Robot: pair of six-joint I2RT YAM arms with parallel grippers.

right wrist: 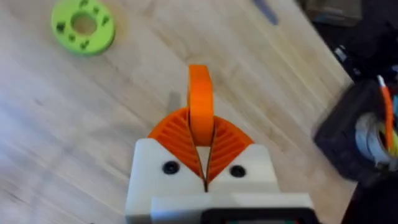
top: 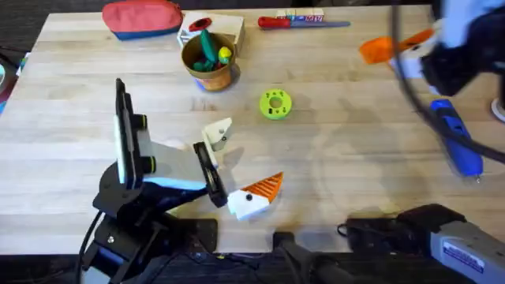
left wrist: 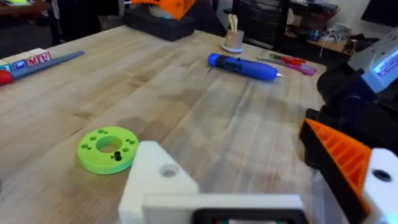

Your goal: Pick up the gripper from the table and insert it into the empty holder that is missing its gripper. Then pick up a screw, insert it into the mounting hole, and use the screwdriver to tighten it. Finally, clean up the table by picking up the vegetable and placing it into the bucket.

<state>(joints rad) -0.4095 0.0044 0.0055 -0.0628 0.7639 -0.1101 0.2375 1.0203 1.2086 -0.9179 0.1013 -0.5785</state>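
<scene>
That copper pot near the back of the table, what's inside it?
The bucket holds green and yellow toy items poking above its rim. Whatever lies lower inside is hidden by them and by the wall.

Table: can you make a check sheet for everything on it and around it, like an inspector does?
Surface: wooden table, light planks.
Job's things: orange gripper pad pinched in the right gripper; holder on the left gripper, without a pad; blue screwdriver lying flat; bucket holding green and yellow toys; green ring holding a screw.
Clutter: red-handled tool, red pouch, white box.
Grippers: left gripper open, low over the table; right gripper shut, raised.
Cables: dark cable hanging from the right arm.
Surroundings: cluttered benches beyond the table.
</scene>
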